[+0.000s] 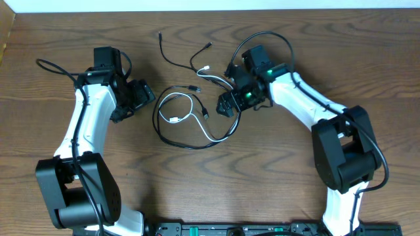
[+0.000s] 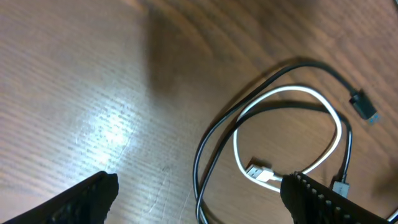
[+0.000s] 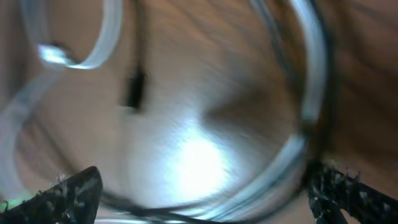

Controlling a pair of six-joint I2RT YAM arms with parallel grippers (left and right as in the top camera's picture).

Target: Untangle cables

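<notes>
Right gripper (image 3: pixel 205 196) and left gripper (image 2: pixel 202 199) are spread, nothing grasped; limp, light white cable (image 2: pixel 292 91) is best pinched beside its plug (image 2: pixel 258 172).

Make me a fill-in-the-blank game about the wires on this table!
1. The cables lie on a ___ table.
2. One cable is ___, and the others are black.
3. The left gripper and the right gripper both have their jaws ___, holding nothing.

Missing words: wooden; white; open.
</notes>
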